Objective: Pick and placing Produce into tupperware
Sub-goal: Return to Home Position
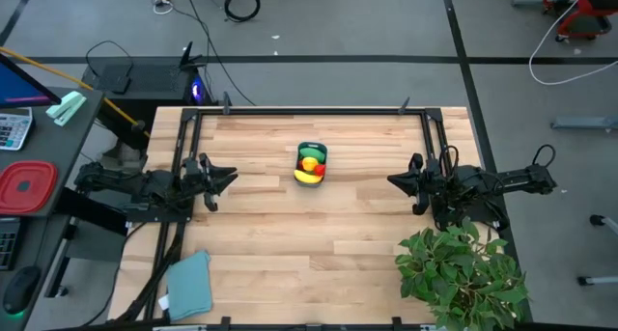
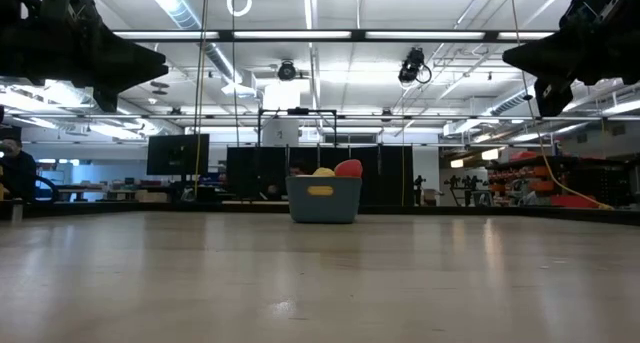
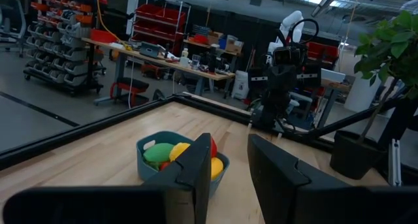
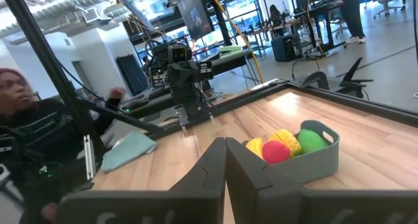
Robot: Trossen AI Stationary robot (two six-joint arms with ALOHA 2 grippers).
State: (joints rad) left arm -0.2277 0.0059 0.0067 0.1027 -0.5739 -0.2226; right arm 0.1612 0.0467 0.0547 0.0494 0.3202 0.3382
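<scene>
The teal-blue tupperware tub (image 1: 311,149) stands on its base at the middle of the table, toward the far edge. Inside it the produce (image 1: 310,167) is piled: a green piece, a red piece and yellow pieces. The low view shows the tub (image 2: 322,201) with yellow and red tops above its rim. My left gripper (image 1: 230,176) hovers left of the tub, raised off the table, open and empty (image 3: 228,152). My right gripper (image 1: 394,181) hovers right of the tub, raised, shut and empty (image 4: 226,152). Both point at the tub (image 3: 149,168) (image 4: 321,160).
A big leafy potted plant (image 1: 463,273) fills the near right corner beside the right arm. A flat teal cloth (image 1: 190,281) lies at the near left corner. A red square container (image 1: 26,187) sits off the table to the left. A person (image 4: 29,129) sits beyond the table's left side.
</scene>
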